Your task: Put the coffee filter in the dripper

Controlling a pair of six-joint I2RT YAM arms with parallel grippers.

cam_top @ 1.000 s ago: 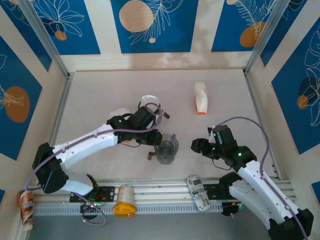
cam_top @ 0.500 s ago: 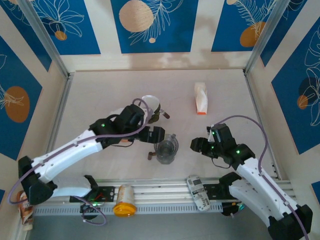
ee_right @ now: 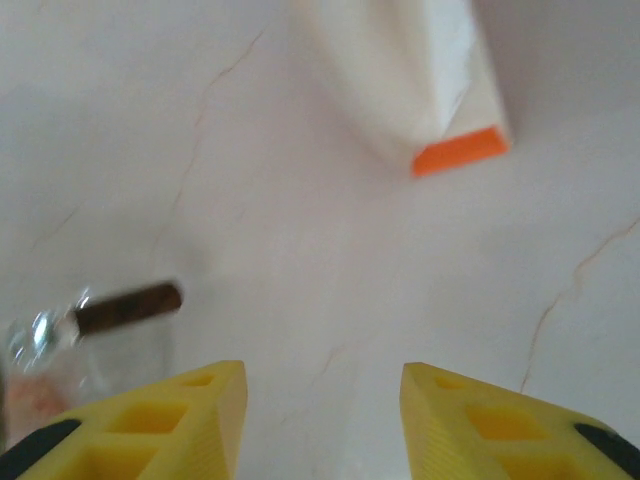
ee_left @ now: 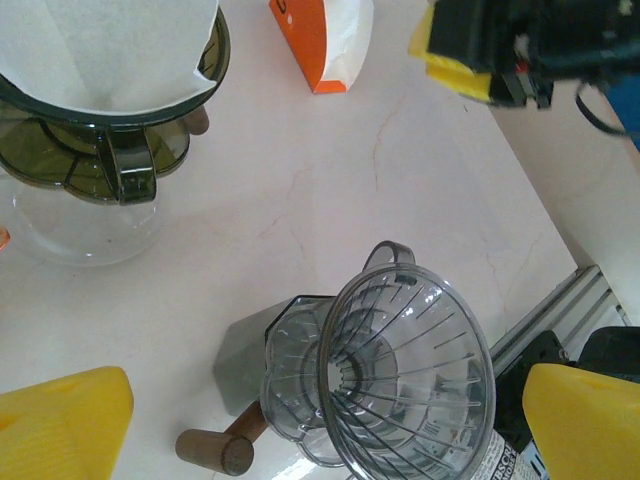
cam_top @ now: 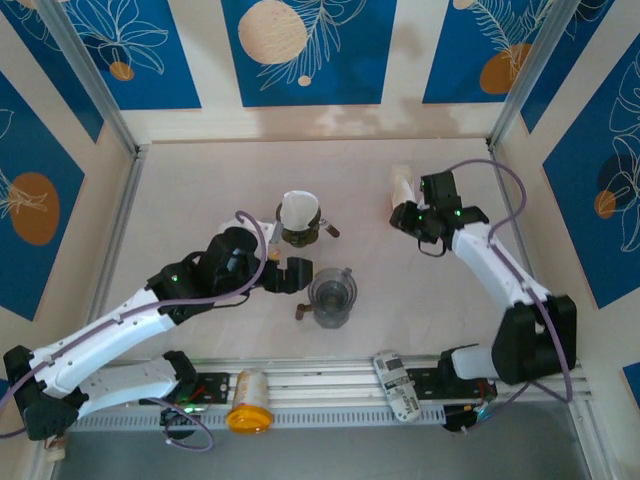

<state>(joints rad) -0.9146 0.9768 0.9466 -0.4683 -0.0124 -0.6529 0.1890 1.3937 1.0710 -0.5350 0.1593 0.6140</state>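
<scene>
Pincer left (cam_top: 298, 276): fingers wide apart, nothing between them.
Coffee filter (ee_left: 105, 45): white paper cone seated in the dark dripper (ee_left: 120, 150), at twelve o'clock from that pincer in the top view.
Clear dripper (cam_top: 331, 296): at four o'clock, just beside the fingers.
Pincer right (ee_right: 320, 420): fingers apart and empty, with the filter packet (ee_right: 400, 80) at one o'clock.
Doing it well: we judge the paper placed, so we back the left arm toward seven o'clock, brushing neither dripper.
View gain: our left wrist shows the paper's edge over the rim and a glass server (ee_left: 80, 235) beneath. Overhead gives both arms' spacing.
</scene>
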